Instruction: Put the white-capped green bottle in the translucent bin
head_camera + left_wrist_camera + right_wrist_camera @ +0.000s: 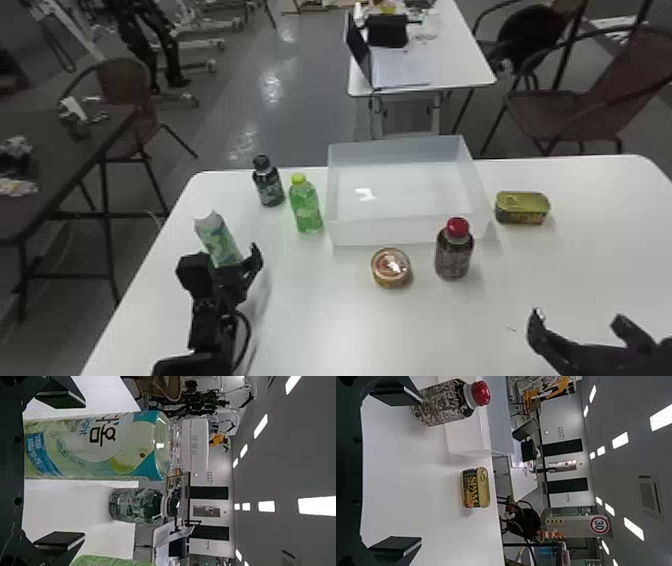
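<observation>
My left gripper is around the lower part of the white-capped green bottle at the table's left side. In the left wrist view the bottle stands between the fingers of the left gripper, which are wide apart with a gap beside the bottle. The translucent bin stands at the table's far middle, to the right of that bottle. My right gripper is at the lower right, open and holding nothing; the right wrist view shows the right gripper with its fingers spread.
A dark bottle and a green bottle stand between the left gripper and the bin. Before the bin are a round can and a red-capped bottle. A yellow rectangular can sits right of it.
</observation>
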